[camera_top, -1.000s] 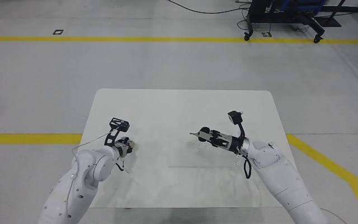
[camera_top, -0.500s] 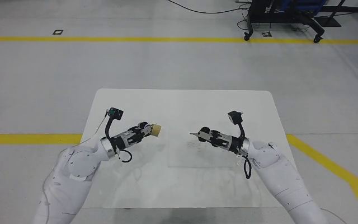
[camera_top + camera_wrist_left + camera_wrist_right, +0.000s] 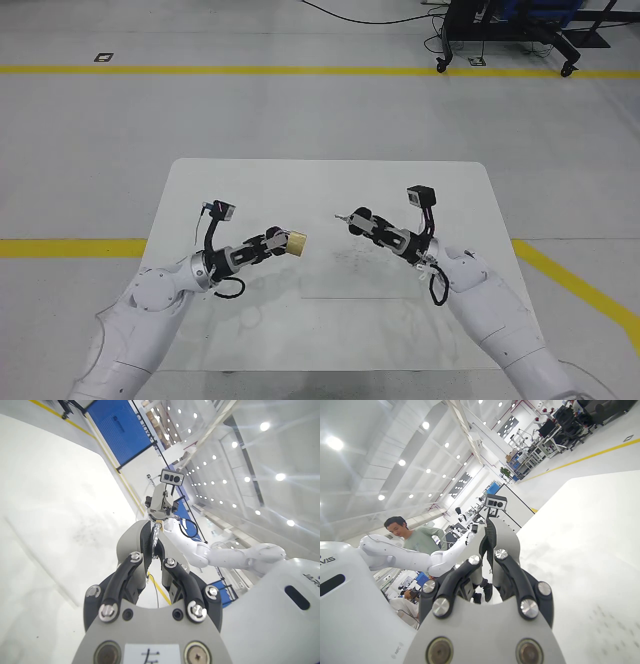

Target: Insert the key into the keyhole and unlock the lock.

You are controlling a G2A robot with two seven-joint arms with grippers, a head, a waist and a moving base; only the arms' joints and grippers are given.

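**Lock and key both in hand, facing each other above the table, not yet mated**

The left gripper [image 3: 279,241] is clamping the lock [image 3: 297,240], a small brass padlock. Its fingers are closed nearly together on the lock's near end, and the brass body is sticking out toward the middle of the table [image 3: 330,180]. The right gripper [image 3: 355,218] is pinching fully closed on the key [image 3: 342,215], with only a thin silver tip poking out toward the lock. Tip and lock are sitting near each other but apart, both off the table surface.

Handling, as judged:
- The lock is looking dense, rigid and smooth-sided, so it is likely to twist in the pads when the key pushes in. The hold needs to be firm, and I cannot tell where the keyhole is facing.
- The key is looking light, stiff and thin. It is gripped at the bow, which is leaving the blade free. It could pivot between the pads if the tip meets the lock face off-centre.

Count: one lock, one key, two grippers, one table.
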